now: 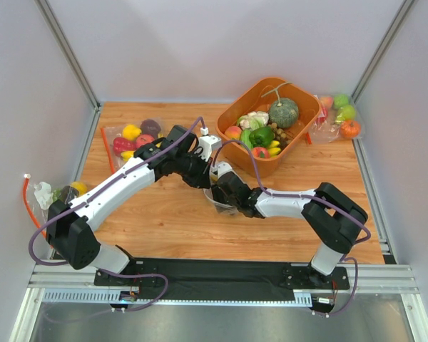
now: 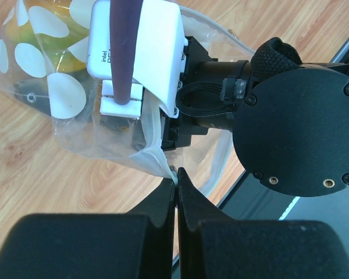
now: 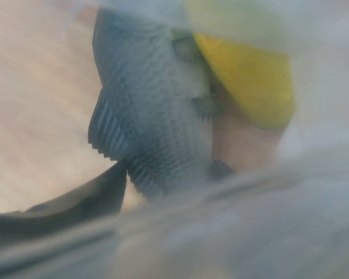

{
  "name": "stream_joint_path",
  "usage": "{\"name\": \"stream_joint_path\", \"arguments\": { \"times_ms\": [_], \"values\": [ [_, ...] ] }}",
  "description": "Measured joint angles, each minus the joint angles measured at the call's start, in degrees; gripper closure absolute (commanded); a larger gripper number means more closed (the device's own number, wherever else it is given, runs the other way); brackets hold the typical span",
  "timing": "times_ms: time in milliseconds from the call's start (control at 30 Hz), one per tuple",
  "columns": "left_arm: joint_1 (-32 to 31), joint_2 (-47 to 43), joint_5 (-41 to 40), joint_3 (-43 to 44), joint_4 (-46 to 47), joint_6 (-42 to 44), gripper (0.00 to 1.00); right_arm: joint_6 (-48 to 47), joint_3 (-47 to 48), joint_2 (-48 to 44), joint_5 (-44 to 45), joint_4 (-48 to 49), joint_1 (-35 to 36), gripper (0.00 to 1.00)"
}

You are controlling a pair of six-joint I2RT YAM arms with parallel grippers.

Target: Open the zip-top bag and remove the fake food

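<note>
Light was bright and even, shadows faint; top and left wrist views sharp; right wrist view blurred, hazed by zip-top bag [image 3: 250,232].

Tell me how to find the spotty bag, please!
Find the wooden table and the orange basket at its back. Just in front of the basket, mid-table, lies the bag, its edge pinched by the left gripper. It alone has big white dots; the other bags by the table's edges are plain clear.
</note>
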Motion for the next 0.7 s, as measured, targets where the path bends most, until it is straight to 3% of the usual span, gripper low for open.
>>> {"name": "stream_joint_path", "arguments": {
  "times_ms": [167,200,300,500,700],
  "values": [
    [0.0,0.0,-0.6,0.0,0.0,0.0,1.00,0.5,-0.2,1.2,-0.3,1.8,0.0,0.69],
    [0.0,0.0,-0.8,0.0,0.0,0.0,1.00,0.6,-0.3,1.2,-0.3,2.0,0.0,0.80],
    [0.0,0.0,-1.4,0.0,0.0,0.0,1.00,0.9,-0.3,1.2,-0.4,2.1,-0.2,0.97],
    [0.0,0.0,-3.0,0.0,0.0,0.0,1.00,1.1,-0.4,0.3,-0.7,0.7,-0.6,1.00],
    [0.0,0.0,-4.7,0.0,0.0,0.1,1.00,1.7,-1.0,-6.3,-0.9,-5.6,-0.7,1.00]
  ]
}}
